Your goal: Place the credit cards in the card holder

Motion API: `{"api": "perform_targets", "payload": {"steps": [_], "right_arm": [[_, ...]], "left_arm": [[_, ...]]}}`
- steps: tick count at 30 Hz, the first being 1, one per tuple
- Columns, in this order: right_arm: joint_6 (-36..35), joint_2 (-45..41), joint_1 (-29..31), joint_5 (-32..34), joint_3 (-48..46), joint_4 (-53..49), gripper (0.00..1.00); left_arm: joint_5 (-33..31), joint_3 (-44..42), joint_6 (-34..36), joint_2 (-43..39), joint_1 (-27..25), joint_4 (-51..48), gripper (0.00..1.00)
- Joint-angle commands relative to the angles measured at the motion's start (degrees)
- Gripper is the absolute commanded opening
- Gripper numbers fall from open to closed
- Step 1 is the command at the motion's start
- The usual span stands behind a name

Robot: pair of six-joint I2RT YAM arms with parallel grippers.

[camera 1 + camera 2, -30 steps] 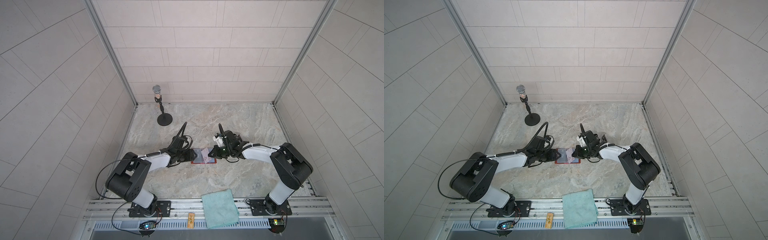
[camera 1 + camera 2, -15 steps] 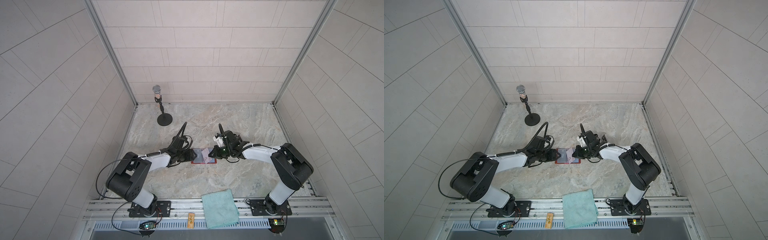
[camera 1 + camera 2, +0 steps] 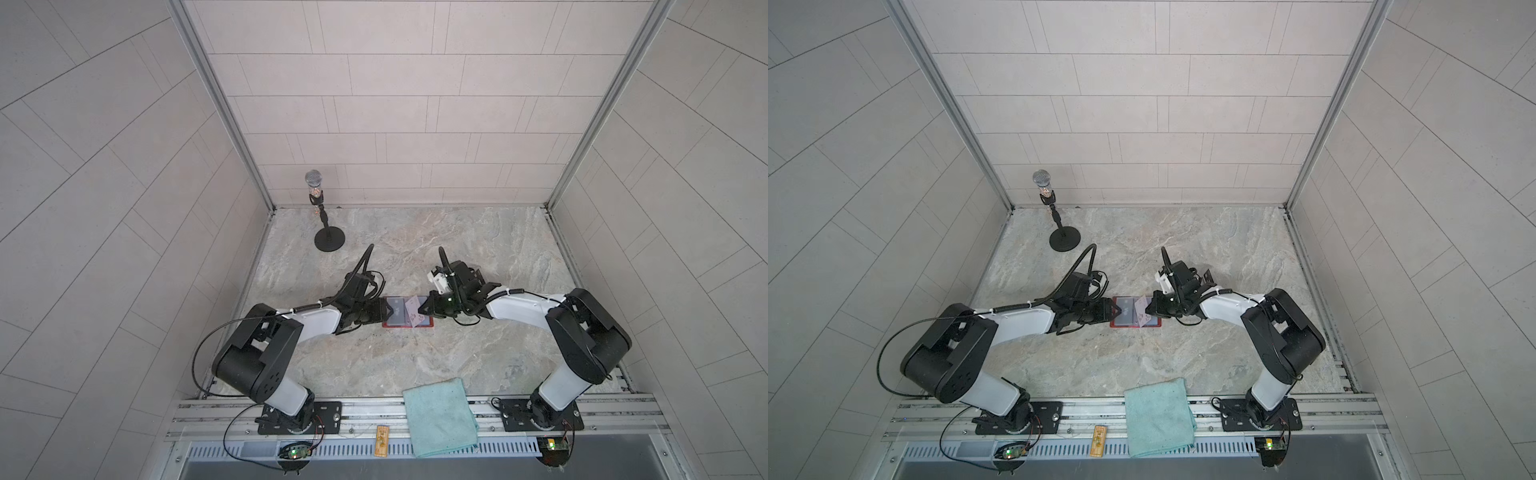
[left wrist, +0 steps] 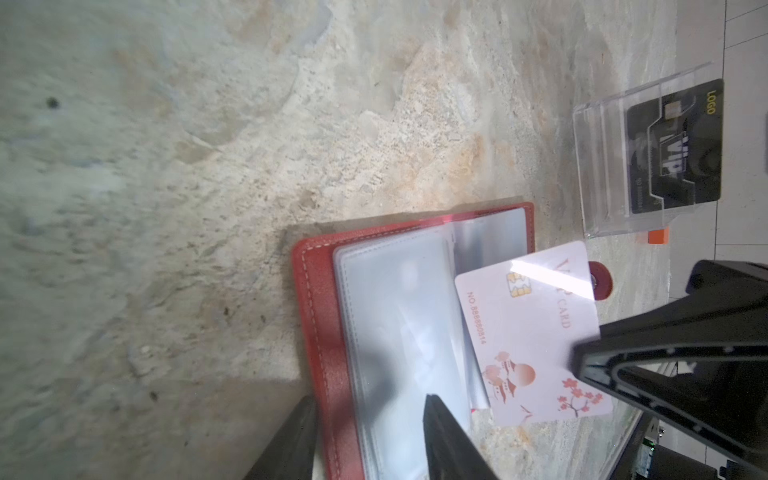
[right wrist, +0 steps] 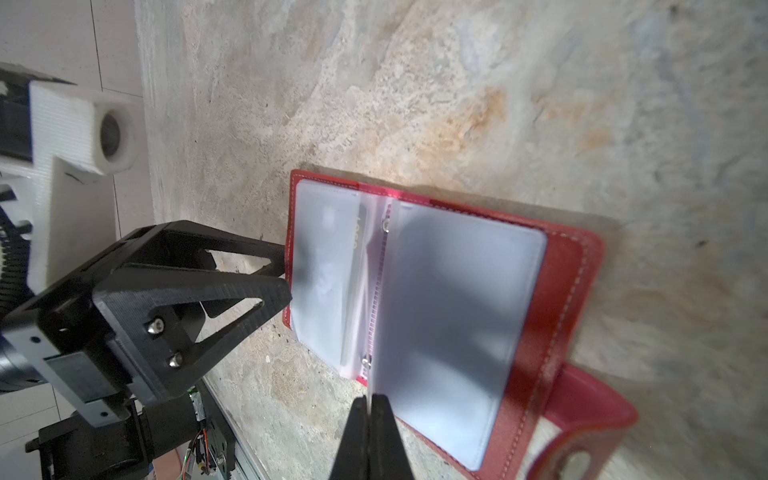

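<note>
Left pincer slightly narrower at card holder.

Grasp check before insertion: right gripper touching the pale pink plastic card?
Touching. Right wrist view: right gripper shut; left wrist view shows it on pale pink plastic card.

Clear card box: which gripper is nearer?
Right. The right gripper holds a pale card over the wallet half nearest the box; the left gripper sits at the wallet's far edge.
</note>
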Motion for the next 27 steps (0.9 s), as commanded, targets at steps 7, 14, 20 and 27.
{"api": "perform_targets", "payload": {"steps": [7, 14, 20, 27], "right_arm": [[1.12, -0.07, 0.25, -2.54, -1.09, 2.95, 0.00], [1.67, 1.26, 0.24, -2.94, -0.97, 4.02, 0.00], [2.00, 2.99, 0.14, -2.93, -0.80, 5.16, 0.00], [2.33, 4.79, 0.05, -2.85, -0.97, 7.41, 0.00]], "left_arm": [[-0.11, -0.98, -0.10, 1.38, 0.14, -3.01, 0.48], [0.42, -1.46, -0.33, 1.04, 0.03, -2.92, 0.47], [1.35, -1.99, -0.64, 0.92, 0.03, -2.57, 0.47], [1.80, -2.84, -1.06, 0.81, 0.00, -2.02, 0.47]]}}
